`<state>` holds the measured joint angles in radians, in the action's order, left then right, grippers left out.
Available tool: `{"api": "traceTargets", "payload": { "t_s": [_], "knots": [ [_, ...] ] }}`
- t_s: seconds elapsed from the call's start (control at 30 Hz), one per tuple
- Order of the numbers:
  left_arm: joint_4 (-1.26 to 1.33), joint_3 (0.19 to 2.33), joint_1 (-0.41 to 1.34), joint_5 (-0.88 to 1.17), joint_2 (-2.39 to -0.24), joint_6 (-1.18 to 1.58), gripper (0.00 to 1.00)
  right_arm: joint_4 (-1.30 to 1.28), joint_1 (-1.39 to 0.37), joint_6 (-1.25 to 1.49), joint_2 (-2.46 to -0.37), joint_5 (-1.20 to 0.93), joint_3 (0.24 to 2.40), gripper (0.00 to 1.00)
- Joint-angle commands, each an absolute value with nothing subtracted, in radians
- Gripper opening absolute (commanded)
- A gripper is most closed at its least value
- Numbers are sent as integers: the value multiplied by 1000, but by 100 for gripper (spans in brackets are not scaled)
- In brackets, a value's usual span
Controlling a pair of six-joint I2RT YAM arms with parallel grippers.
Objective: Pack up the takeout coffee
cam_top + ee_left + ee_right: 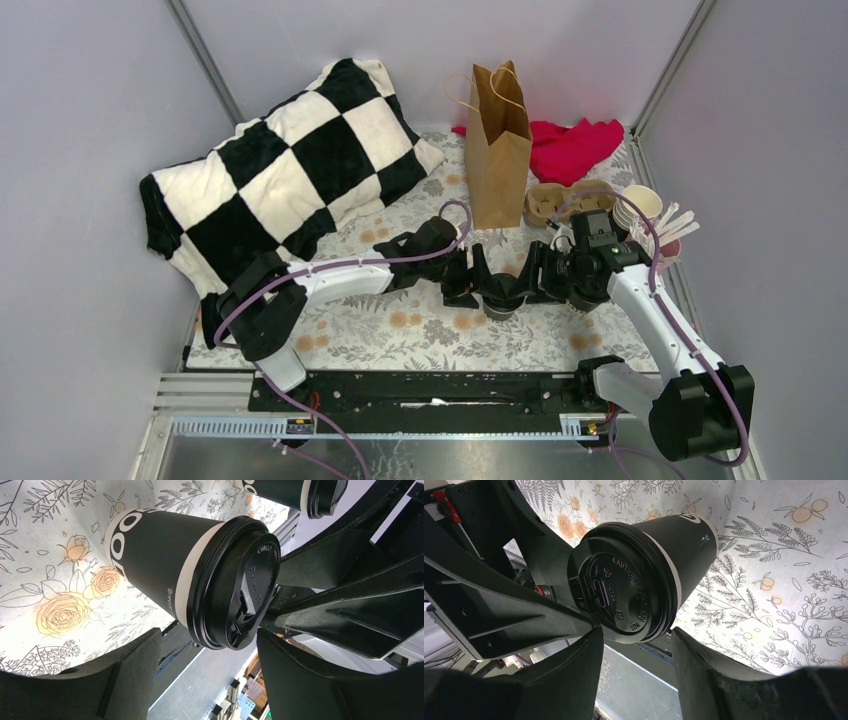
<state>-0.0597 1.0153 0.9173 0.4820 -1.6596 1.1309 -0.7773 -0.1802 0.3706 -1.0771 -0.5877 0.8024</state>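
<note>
One takeout coffee cup [503, 297], black with a round black lid, stands upright on the floral cloth between my two grippers. My left gripper [478, 283] comes at it from the left, jaws open. In the left wrist view the cup's lid [235, 585] sits just past the tips of my left gripper [209, 632], touching neither finger. My right gripper [528, 280] faces it from the right, open. In the right wrist view the lid [619, 597] lies at the tips of my right gripper [636, 630]. A second black cup [295, 492] shows at the left wrist view's top edge.
A brown paper bag [497, 150] stands upright behind the grippers. A cardboard cup carrier [550, 205], white paper cups [640, 205] and a pink cup of stirrers [672, 238] sit at the back right. A red cloth [575, 145] and a checkered pillow [290, 170] lie at the back.
</note>
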Motion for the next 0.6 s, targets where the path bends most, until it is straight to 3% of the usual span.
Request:
{"api": "traceTargets", "payload": {
  "t_s": [0.0, 0.1, 0.37, 0.57],
  "knots": [
    [-36, 1009, 922, 459, -1657, 1099, 73, -783, -176, 395, -1075, -616, 774, 59],
    [-35, 985, 925, 451, -1656, 1092, 71, -752, -176, 430, -1086, -624, 722, 52],
    [-16, 932, 927, 446, -1650, 1083, 70, -703, -176, 482, -1043, -602, 659, 51],
    [-58, 988, 928, 440, -1669, 1052, 70, -743, -174, 426, -1093, -582, 806, 64]
  ]
}}
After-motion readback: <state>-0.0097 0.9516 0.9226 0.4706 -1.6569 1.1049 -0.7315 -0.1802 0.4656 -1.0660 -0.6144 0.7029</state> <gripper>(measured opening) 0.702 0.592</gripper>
